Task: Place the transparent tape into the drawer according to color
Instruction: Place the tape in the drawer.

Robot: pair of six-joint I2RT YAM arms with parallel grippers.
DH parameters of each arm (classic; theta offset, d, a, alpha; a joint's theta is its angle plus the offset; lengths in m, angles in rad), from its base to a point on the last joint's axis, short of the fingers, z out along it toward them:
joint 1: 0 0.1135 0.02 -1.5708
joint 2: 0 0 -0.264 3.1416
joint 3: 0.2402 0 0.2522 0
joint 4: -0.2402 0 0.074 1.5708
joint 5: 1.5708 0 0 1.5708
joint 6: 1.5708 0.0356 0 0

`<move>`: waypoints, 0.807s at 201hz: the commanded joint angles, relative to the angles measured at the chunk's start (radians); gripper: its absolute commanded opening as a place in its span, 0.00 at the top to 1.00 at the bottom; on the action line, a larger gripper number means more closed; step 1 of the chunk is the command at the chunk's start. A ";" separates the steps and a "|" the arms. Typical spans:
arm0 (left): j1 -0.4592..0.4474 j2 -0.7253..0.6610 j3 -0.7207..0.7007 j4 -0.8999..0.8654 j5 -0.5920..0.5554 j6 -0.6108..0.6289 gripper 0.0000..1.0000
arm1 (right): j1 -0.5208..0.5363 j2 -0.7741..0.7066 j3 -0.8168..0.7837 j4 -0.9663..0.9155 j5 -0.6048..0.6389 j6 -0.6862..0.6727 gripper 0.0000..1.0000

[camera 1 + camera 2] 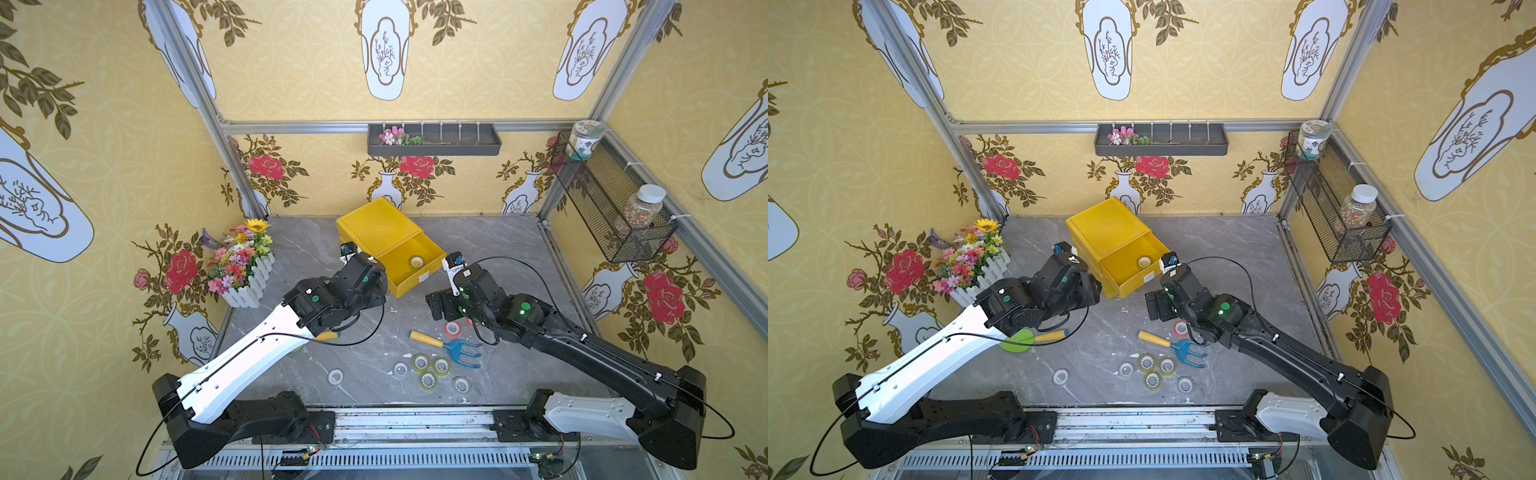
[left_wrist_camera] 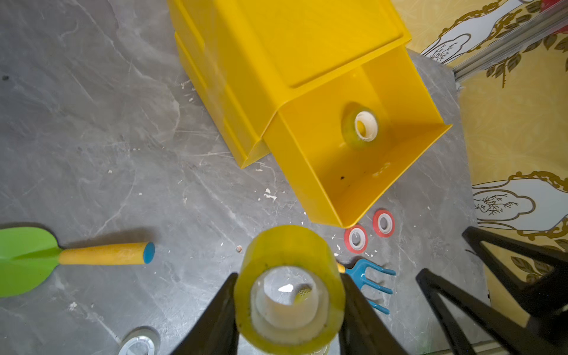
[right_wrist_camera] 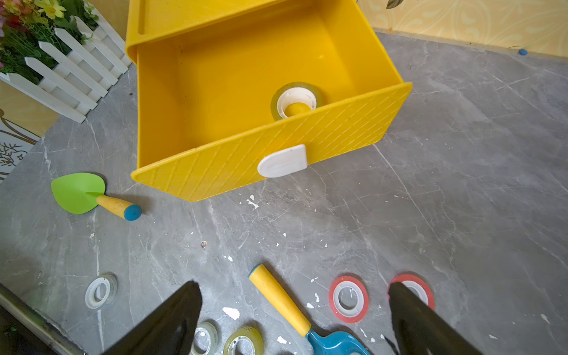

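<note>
Your left gripper (image 2: 289,278) is clamping a yellowish-green see-through tape roll (image 2: 289,252) over the grey marbled tabletop (image 2: 92,123), near the pulled-out yellow plastic drawer (image 2: 396,181). One matching roll (image 3: 296,98) is lying inside that drawer. Your right gripper (image 3: 295,287) is hanging with jaws spread, holding nothing. Remaining rolls (image 1: 428,380) are lying near the tabletop's front edge.

In both top views the left arm (image 1: 249,353) hides the fingers (image 2: 215,313) of the left gripper (image 2: 289,276) and its yellowish-green roll (image 2: 289,246). A finger (image 3: 424,329) of the right gripper (image 3: 295,283) covers part of 1 red roll (image 3: 418,281); the blue rake (image 3: 335,345) runs off the right wrist view's edge.
</note>
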 commanded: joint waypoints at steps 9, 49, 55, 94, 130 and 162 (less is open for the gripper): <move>0.002 0.103 0.115 0.100 0.000 0.117 0.52 | 0.000 -0.007 -0.001 0.038 0.017 0.011 0.03; 0.062 0.273 0.257 0.187 0.097 0.178 0.52 | 0.000 -0.021 0.000 0.026 0.022 0.013 0.03; 0.072 0.296 0.270 0.195 0.109 0.183 0.52 | 0.000 -0.025 -0.001 0.024 0.023 0.013 0.03; 0.101 0.405 0.320 0.213 0.149 0.211 0.52 | -0.001 -0.040 -0.005 0.002 0.037 0.018 0.03; 0.124 0.472 0.297 0.228 0.192 0.212 0.52 | -0.001 -0.059 -0.009 -0.004 0.056 0.020 0.03; 0.129 0.500 0.275 0.246 0.208 0.210 0.51 | -0.001 -0.070 -0.012 -0.004 0.062 0.025 0.03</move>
